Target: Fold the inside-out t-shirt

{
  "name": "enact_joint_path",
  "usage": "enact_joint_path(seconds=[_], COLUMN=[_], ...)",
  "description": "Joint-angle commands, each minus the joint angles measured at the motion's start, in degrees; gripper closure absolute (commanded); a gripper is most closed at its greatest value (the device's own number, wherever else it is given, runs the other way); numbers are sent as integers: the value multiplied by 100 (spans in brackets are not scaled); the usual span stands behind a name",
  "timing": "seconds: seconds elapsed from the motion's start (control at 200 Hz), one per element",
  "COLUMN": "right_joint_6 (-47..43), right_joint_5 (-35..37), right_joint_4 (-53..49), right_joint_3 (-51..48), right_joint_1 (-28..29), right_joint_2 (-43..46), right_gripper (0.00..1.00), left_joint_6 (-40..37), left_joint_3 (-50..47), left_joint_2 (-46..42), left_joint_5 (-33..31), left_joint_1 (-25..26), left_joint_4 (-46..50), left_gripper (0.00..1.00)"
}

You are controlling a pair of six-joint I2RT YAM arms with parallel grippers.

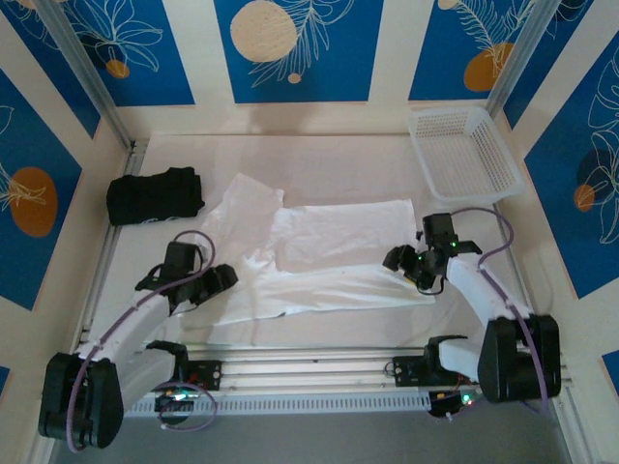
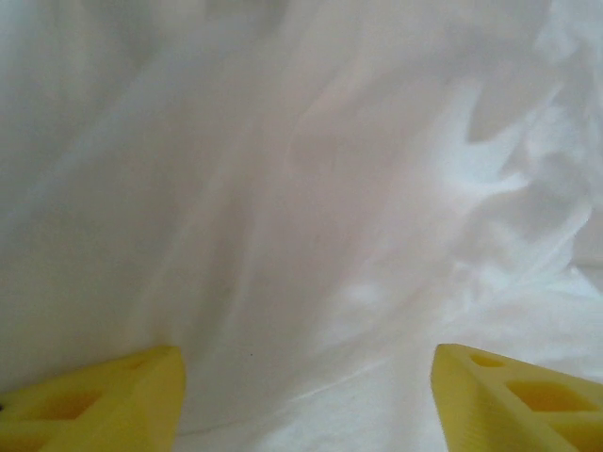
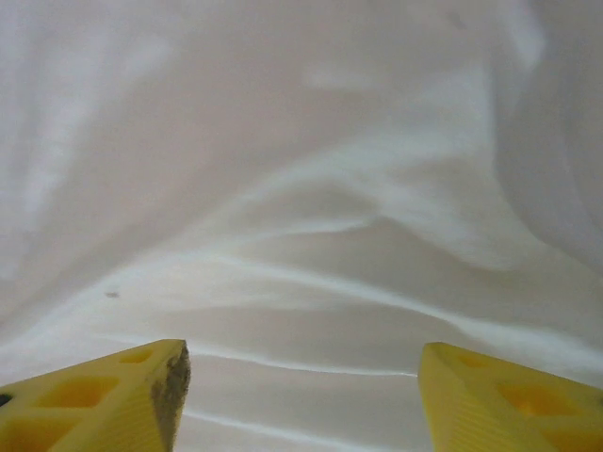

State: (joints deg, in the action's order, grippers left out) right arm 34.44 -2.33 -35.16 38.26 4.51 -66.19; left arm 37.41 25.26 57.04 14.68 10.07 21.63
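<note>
left gripper (image 2: 306, 363) is standing wide, holding nothing | right gripper (image 3: 301, 353) is gaping wide, likewise holding nothing | plain white thin-cloth t-shirt (image 1: 329, 246) is lying partly folded between both grippers, spreading just ahead of their yellow fingers (image 3: 141, 386)

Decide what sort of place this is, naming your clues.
Probably a robot lab cell: left arm and right arm bolted to a table, a white t-shirt laid out, blue patterned panels around.
</note>
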Motion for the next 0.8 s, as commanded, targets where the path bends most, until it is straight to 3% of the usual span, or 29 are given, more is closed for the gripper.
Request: enact_joint_path(seconds=[0.0,0.27,0.405,0.54,0.795], right_joint_6=[-398,-1765,-2086,-2340,-2404], right_joint_5=[617,1632,1977,2419,2096], right_joint_4=[578,1131,1070,817,623], right_joint_3=[523,2466,3284,3866,4474], right_joint_1=[125,216,170,23,-296], right_joint_2=[-86,-2725,-3684,-4233,-4770], right_gripper=[30,26,26,25,24], left_joint_6=[-122,-218,-499,-823,-1245], left_joint_3=[951,2625,3177,3624,4568], left_joint_2=[500,2505,3147,3668,4622], left_joint_5=[-403,-293,-523,-816,-940], left_joint_1=[-52,-52,-58,-106,-301], left_joint_4=[-274,-1339,-1289,-1135,-864], left_gripper=[28,28,28,28,27])
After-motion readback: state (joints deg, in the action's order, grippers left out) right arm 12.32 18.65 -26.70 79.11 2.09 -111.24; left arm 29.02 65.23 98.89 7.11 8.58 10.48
